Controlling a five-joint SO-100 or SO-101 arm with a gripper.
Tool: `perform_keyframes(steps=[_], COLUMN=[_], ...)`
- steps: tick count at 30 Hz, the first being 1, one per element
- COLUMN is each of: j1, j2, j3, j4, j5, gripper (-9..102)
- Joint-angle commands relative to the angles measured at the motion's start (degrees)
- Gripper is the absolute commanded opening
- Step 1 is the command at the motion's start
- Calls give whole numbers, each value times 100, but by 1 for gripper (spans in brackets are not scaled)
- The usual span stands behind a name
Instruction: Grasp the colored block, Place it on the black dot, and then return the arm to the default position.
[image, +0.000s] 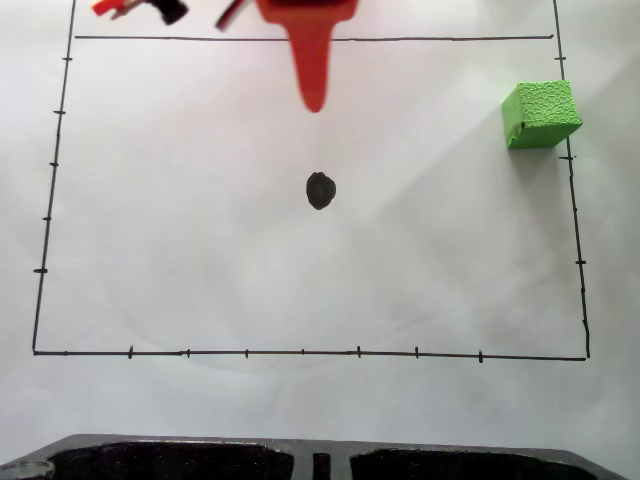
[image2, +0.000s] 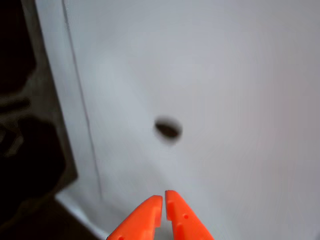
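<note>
In the fixed view, the small bright green textured cube (image: 541, 114) is seen well right of the clenched, empty orange plastic gripper (image: 314, 100).

arm: my orange arm (image: 310, 40) enters from the far edge, centre, in the fixed view
gripper: my gripper (image2: 163, 199) fingertips nearly touching, nothing between them, wrist view
</note>
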Motion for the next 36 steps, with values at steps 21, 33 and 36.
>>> perform_keyframes(steps=[21, 33, 36], j1=[-3639, -4219, -4192], j2=[-4403, -5695, -5836], j3=[-4641, -5423, -5458], j4=[2118, 2188, 2206], j5=[3498, 4078, 4096], gripper=[0, 7, 11])
